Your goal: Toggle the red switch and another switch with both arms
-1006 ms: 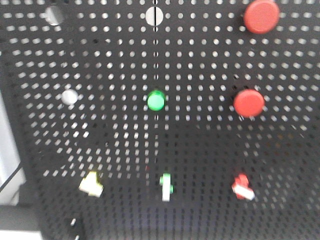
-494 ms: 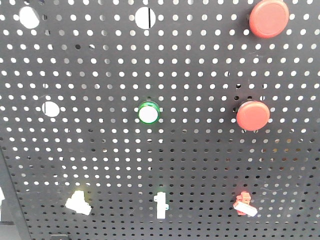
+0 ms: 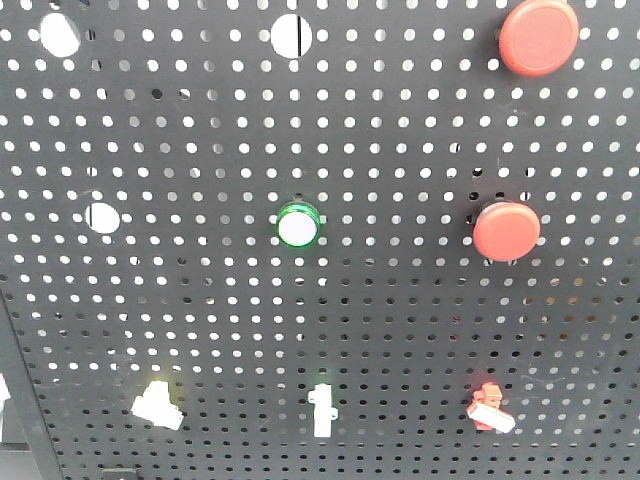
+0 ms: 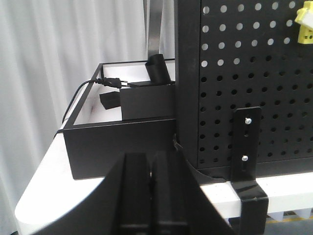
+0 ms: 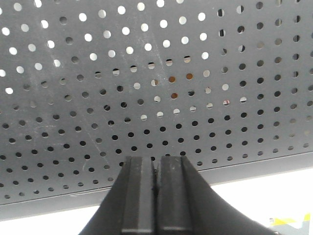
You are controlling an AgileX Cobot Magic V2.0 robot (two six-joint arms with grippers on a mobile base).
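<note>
On my feed the pegboard is black all over, dotted with a regular grid of small round holes that mostly show white. The red switch is red with a white tip. The yellow switch looks pale yellow going whitish. The toggle between them is white. The top button and side button are plain red, and the middle button has a green ring round a white face. The left gripper and right gripper are both black.

Three close views onto one pegboard
</note>
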